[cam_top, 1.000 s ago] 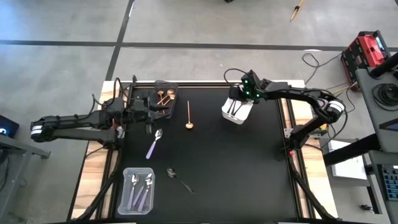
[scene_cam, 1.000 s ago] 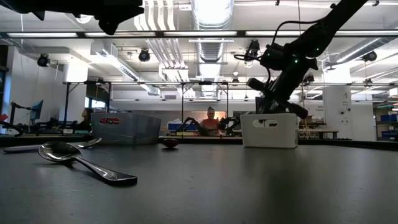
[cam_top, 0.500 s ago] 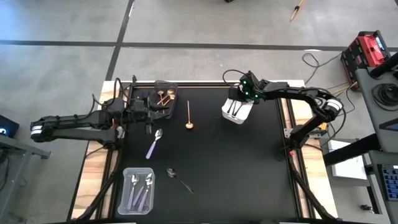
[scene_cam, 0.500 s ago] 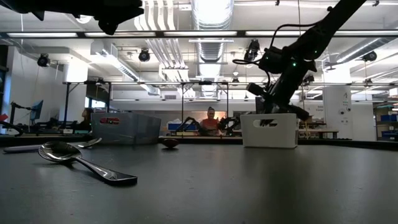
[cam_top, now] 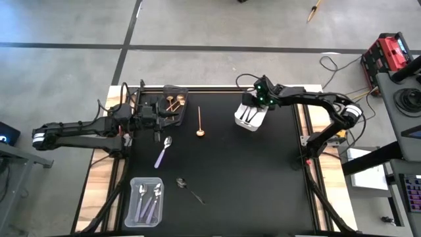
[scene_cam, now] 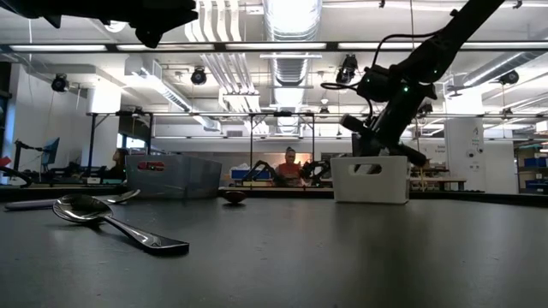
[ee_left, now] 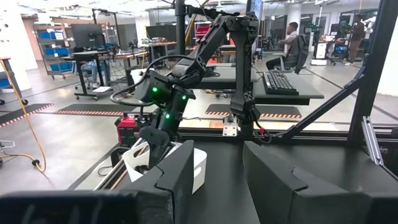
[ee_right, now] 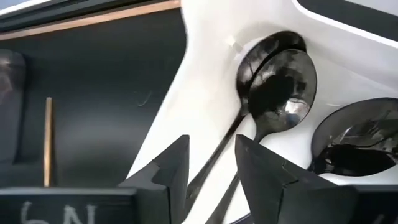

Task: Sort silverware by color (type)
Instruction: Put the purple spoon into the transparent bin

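My right gripper point(cam_top: 252, 105) hangs just above the white bin point(cam_top: 250, 116) at the far right of the black table point(cam_top: 263, 178), tilted down into it. In my wrist view the two fingers point(ee_right: 171, 171) stand a little apart with nothing between them, and below them lie the dark spoons point(ee_right: 273, 87), their shiny grey-black bowls resting against the bin's white floor; I can make out at least three. My left gripper point(cam_top: 160, 113) waits at the far left, reaching over the dark bin point(cam_top: 172, 104), its fingers point(ee_left: 180, 180) parted with a clear gap and holding nothing. Three gold spoons point(cam_top: 175, 101) lie inside that dark bin. A fourth gold spoon point(cam_top: 200, 122) lies alone on the table between the dark bin and the white bin, its handle pointing to the far side and its bowl nearer. A lilac-handled spoon point(cam_top: 163, 151) lies slantwise on the table, nearer than the dark bin. On the near left, the clear bin point(cam_top: 129, 207) holds several more lilac-handled spoons point(cam_top: 150, 201) side by side. Just right of that bin a dark spoon point(cam_top: 188, 188) lies loose on the table; in the low view it point(scene_cam: 111, 221) is the closest thing. Beyond the table's far edge a person point(scene_cam: 289, 164) sits in the room.
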### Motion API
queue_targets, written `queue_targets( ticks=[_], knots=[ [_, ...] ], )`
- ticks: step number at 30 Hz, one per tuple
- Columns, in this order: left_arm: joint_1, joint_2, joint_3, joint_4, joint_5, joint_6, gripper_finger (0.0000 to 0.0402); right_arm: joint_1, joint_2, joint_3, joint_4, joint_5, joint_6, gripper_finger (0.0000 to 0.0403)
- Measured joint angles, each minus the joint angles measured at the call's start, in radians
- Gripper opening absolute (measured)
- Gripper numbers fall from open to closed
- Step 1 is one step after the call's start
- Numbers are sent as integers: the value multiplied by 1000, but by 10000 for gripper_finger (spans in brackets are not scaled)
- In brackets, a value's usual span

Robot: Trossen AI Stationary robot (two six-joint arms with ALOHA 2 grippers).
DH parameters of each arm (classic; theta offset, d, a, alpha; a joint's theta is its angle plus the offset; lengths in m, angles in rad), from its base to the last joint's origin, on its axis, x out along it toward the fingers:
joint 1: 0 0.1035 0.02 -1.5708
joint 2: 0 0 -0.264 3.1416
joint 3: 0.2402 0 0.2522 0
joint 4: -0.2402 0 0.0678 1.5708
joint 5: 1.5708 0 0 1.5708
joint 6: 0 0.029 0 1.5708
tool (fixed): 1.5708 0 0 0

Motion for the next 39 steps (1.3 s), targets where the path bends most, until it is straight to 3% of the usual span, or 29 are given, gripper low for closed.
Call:
queue_targets(
  ticks=[12, 21, 28, 39],
  knots=[
    [0, 19, 0, -3, 0, 0, 121, 64, -105, 0, 5, -22, -42, 127],
    [0, 81, 1, 2, 0, -31, 121, 210, -210, 0, 10, 107, -165, 114],
    [-16, 179, 3, 5, -1, -278, 121, 297, -243, 0, 20, 136, -246, 114],
    [-172, 328, 5, -35, 54, -748, 121, 378, -243, 1, 35, 137, -441, 109]
  ],
)
